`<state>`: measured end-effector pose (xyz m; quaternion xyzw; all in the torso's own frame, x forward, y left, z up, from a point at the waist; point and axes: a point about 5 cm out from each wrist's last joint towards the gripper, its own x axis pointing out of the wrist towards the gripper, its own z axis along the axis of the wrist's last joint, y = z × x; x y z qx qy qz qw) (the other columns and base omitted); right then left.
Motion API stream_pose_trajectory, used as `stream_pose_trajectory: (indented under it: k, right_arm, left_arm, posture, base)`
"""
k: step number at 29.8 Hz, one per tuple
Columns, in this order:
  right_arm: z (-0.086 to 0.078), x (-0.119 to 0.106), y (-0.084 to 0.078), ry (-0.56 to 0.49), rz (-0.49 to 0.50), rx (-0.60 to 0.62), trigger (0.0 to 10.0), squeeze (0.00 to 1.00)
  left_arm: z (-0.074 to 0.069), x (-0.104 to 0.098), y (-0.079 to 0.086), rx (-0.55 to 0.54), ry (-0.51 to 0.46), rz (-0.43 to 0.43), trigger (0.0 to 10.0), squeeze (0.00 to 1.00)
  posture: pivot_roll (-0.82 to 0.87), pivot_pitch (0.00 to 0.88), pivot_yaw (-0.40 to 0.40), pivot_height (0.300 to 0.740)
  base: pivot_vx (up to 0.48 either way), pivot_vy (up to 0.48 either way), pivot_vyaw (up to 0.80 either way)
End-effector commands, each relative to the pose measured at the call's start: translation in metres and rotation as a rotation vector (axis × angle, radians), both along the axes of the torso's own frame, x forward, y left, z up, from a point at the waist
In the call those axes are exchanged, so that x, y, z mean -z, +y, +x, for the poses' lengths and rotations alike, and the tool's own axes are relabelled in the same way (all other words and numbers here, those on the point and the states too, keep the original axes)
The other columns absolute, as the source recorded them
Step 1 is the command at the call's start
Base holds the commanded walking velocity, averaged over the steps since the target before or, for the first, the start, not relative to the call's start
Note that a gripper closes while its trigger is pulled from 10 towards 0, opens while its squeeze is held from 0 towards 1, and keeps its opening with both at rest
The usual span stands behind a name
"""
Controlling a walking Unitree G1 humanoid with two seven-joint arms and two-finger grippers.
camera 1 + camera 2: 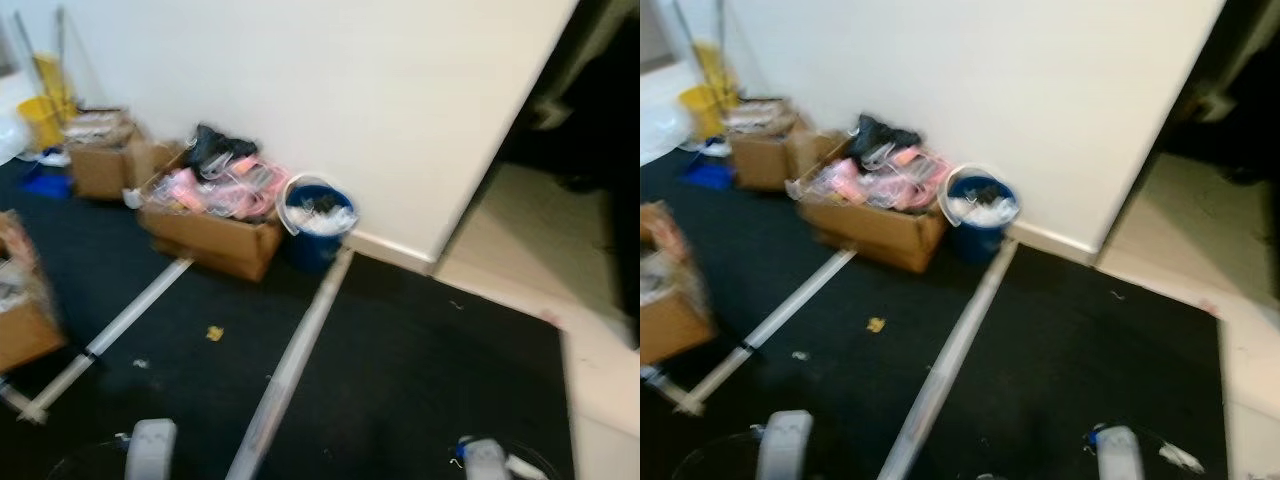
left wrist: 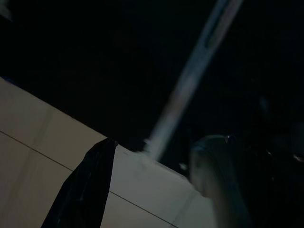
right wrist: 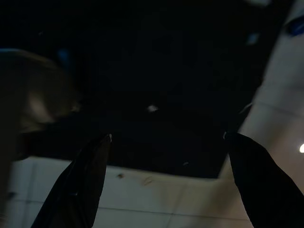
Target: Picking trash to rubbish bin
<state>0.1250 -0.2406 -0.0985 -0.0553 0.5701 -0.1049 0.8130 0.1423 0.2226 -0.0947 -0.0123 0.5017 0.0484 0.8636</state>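
Observation:
A blue rubbish bin with a white liner stands against the white wall, beside an open cardboard box of pink and black clutter. On the dark carpet in front lie a small yellow scrap and a tiny white scrap. Both arms hang low, left and right, well short of the scraps and the bin. My left gripper hangs over the line where carpet meets pale tiles. My right gripper is open and holds nothing, above the same carpet edge. The views are blurred.
Two long pale strips run across the carpet toward me. More cardboard boxes stand at the left and far left, with a yellow mop bucket behind. A pale tiled floor and a dark doorway lie to the right.

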Motion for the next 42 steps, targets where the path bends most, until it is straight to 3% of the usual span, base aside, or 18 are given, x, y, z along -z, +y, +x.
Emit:
stream_pose_trajectory:
  k: [1,4,8,16,21,26,31,32,34,36,38,39,42]
  right_arm:
    - [0.000,0.000,0.001,0.001,-0.006,-0.012,10.0,0.00]
    - [-0.010,0.005,0.010,0.044,0.000,-0.068,10.0,0.00]
    - [-0.016,0.008,0.012,0.061,0.002,-0.074,10.0,0.00]
    - [-0.018,0.007,0.008,0.055,-0.004,-0.037,10.0,0.00]
    - [0.000,0.001,0.005,-0.013,-0.013,-0.010,10.0,0.00]
    - [-0.003,0.001,-0.001,-0.003,-0.038,-0.008,10.0,0.00]
    - [-0.012,0.000,-0.012,0.032,-0.060,-0.034,10.0,0.00]
    - [-0.013,-0.001,-0.015,0.039,-0.066,-0.044,10.0,0.00]
    - [-0.013,-0.001,-0.017,0.043,-0.071,-0.051,10.0,0.00]
    - [-0.004,-0.007,-0.027,0.056,-0.111,-0.161,10.0,0.00]
    - [0.000,-0.009,-0.029,0.054,-0.123,-0.185,10.0,0.00]
    - [0.018,-0.017,-0.035,0.012,-0.152,-0.231,10.0,0.00]
    - [0.033,-0.024,-0.036,-0.027,-0.165,-0.253,10.0,0.00]
  left_arm:
    - [0.005,-0.002,0.001,0.022,-0.004,0.009,10.0,0.00]
    - [0.015,-0.008,0.011,-0.035,-0.051,0.023,10.0,0.00]
    - [0.014,-0.008,0.013,-0.065,-0.052,0.028,10.0,0.00]
    - [0.011,-0.005,0.002,-0.024,-0.042,0.027,10.0,0.00]
    - [0.032,-0.012,-0.004,0.034,-0.084,0.025,10.0,0.00]
    - [0.042,-0.016,-0.008,0.049,-0.106,0.026,10.0,0.00]
    - [0.032,-0.011,-0.009,-0.023,-0.094,-0.006,10.0,0.00]
    - [0.027,-0.008,-0.011,-0.037,-0.081,-0.008,10.0,0.00]
    - [0.023,-0.007,-0.011,-0.046,-0.072,-0.009,10.0,0.00]
    - [0.008,0.000,-0.015,-0.137,-0.042,-0.034,10.0,0.00]
    - [0.005,0.002,-0.017,-0.164,-0.040,-0.047,10.0,0.00]
    - [-0.004,0.006,-0.027,-0.169,-0.019,-0.069,10.0,0.00]
    - [-0.011,0.010,-0.035,-0.157,0.006,-0.080,10.0,0.00]
  posture:
    - [0.02,0.016,0.035,0.740]
    - [0.02,0.016,0.039,0.740]
    - [0.01,0.015,0.045,0.740]
    - [-0.02,0.000,0.082,0.740]
    - [-0.04,0.008,0.086,0.740]
    - [-0.04,0.025,0.054,0.740]
    - [-0.04,0.008,0.011,0.740]
    - [-0.03,0.000,-0.051,0.740]
    - [-0.03,0.000,-0.051,0.740]
    - [-0.03,0.000,-0.114,0.740]
    - [-0.03,0.000,-0.114,0.740]
    - [-0.04,0.000,-0.129,0.740]
    - [-0.04,0.000,-0.127,0.740]
  base:
    - [0.000,0.000,-0.77]
    - [0.000,0.000,-0.77]
    - [0.000,0.000,-0.77]
    - [0.000,0.000,-0.77]
    - [0.000,0.000,-0.77]
    - [0.000,0.000,-0.77]
    - [0.000,0.000,-0.77]
    - [0.000,0.000,-0.77]
    - [0.000,0.000,-0.77]
    - [0.000,0.000,-0.77]
    - [0.000,0.000,-0.77]
    - [0.000,0.000,-0.77]
    - [0.000,0.000,-0.77]
